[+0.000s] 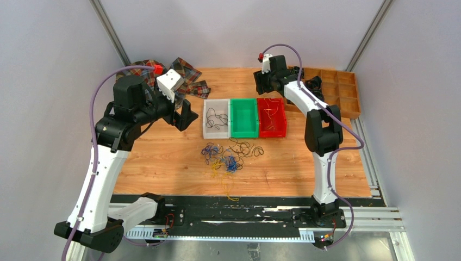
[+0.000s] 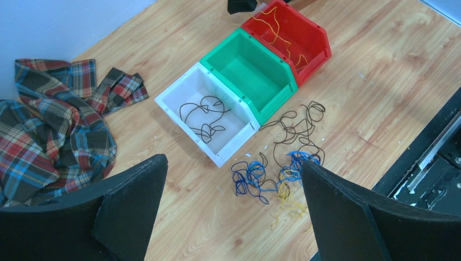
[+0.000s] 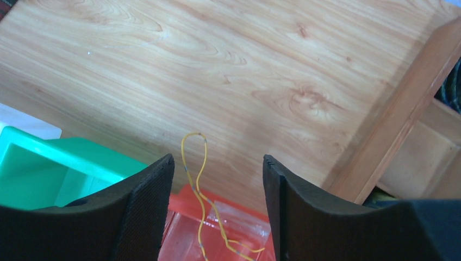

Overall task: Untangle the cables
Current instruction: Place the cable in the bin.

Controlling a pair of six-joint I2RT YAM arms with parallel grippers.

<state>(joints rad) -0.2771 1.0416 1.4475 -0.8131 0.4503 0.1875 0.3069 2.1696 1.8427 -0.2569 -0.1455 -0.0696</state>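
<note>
Item: cables (image 1: pixel 231 157), a loose heap of very thin wires.
Location: middle of the worktop, on the near side of three bins, with one yellow strand trailing toward the near edge.
Appearance: black loops on the far and right side of the heap, blue knots on its left and centre, a yellow clump on the near side. All overlap where they meet.
Already sorted: one black wire (image 2: pixel 204 114) in the white bin (image 1: pixel 217 136); yellow wire (image 3: pixel 201 185) in the red bin (image 1: pixel 272 134); nothing seen in the green bin (image 1: pixel 243 135).
Handling, as I judge it: nearly weightless, limp yet springy, and prone to snag and drag neighbouring wires.
Where to hold: an outlying loop or free end at the heap's rim, such as the trailing yellow strand, not the knotted centre.
Left gripper (image 2: pixel 234 217): jaws wide apart, empty, raised above the worktop between its left edge and the white bin.
Right gripper (image 3: pixel 217 160): jaws apart above the red bin's far rim; a yellow loop rises between them, not pinched.
Other: plaid cloth (image 1: pixel 185 76) at the far left corner.
</note>
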